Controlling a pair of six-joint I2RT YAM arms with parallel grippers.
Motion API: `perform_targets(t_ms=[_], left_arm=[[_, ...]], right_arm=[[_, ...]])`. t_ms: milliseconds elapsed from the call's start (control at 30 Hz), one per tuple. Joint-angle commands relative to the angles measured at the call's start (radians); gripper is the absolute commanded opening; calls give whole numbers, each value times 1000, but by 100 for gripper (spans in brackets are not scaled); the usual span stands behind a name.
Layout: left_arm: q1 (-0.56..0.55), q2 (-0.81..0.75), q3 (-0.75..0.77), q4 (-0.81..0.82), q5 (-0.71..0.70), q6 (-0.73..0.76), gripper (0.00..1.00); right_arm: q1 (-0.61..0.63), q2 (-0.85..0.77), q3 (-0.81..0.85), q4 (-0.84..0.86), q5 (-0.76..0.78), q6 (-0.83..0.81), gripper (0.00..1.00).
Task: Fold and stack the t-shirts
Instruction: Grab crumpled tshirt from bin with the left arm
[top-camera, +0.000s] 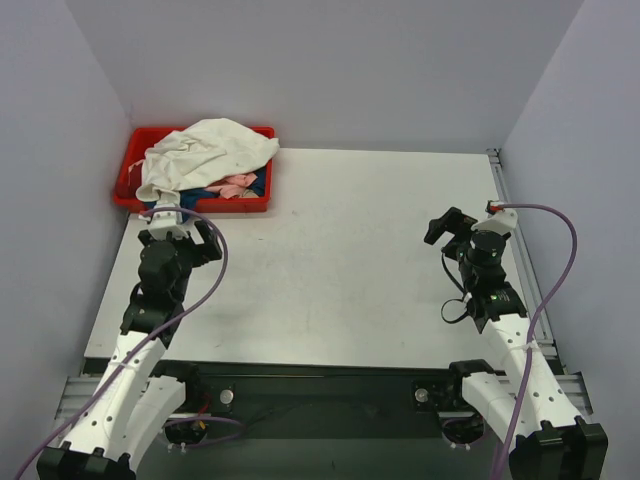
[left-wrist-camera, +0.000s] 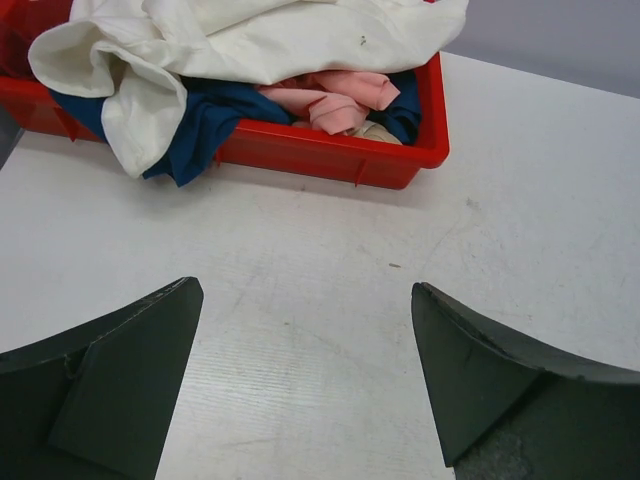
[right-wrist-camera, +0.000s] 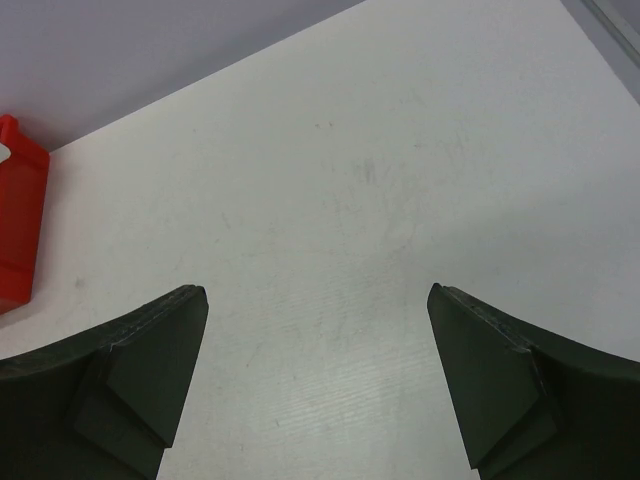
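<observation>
The t-shirts lie heaped in a red tray (top-camera: 130, 165) at the back left of the table. The large cream-white shirt (top-camera: 205, 150) lies on top and hangs over the tray's front wall. A blue shirt (top-camera: 203, 191) and a pale pink shirt (top-camera: 238, 184) show beneath it. In the left wrist view the cream shirt (left-wrist-camera: 250, 35), blue shirt (left-wrist-camera: 205, 115) and pink shirt (left-wrist-camera: 335, 95) are close ahead. I cannot pick out a dark red shirt. My left gripper (top-camera: 180, 228) is open and empty just in front of the tray. My right gripper (top-camera: 452, 225) is open and empty at the right.
The tray's front wall (left-wrist-camera: 330, 160) stands a short way beyond the left gripper (left-wrist-camera: 305, 295). Its corner shows at the left edge of the right wrist view (right-wrist-camera: 15, 220), far from the right gripper (right-wrist-camera: 317, 295). Grey walls close in the table. A metal rail (top-camera: 505, 200) runs along the right edge.
</observation>
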Motion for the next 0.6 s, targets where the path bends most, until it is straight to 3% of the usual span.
perform_targets(t_ms=[0, 167, 333, 567], left_arm=[[-14, -5, 35, 7, -34, 26, 97], [-21, 3, 29, 17, -22, 44, 97], [-21, 17, 12, 80, 128, 103, 97], [-15, 168, 159, 24, -1, 152, 97]], right_arm=[[-1, -14, 10, 15, 27, -6, 100], [-1, -18, 13, 14, 45, -1, 100], [-1, -3, 68, -25, 31, 11, 100], [-1, 0, 62, -13, -5, 19, 100]])
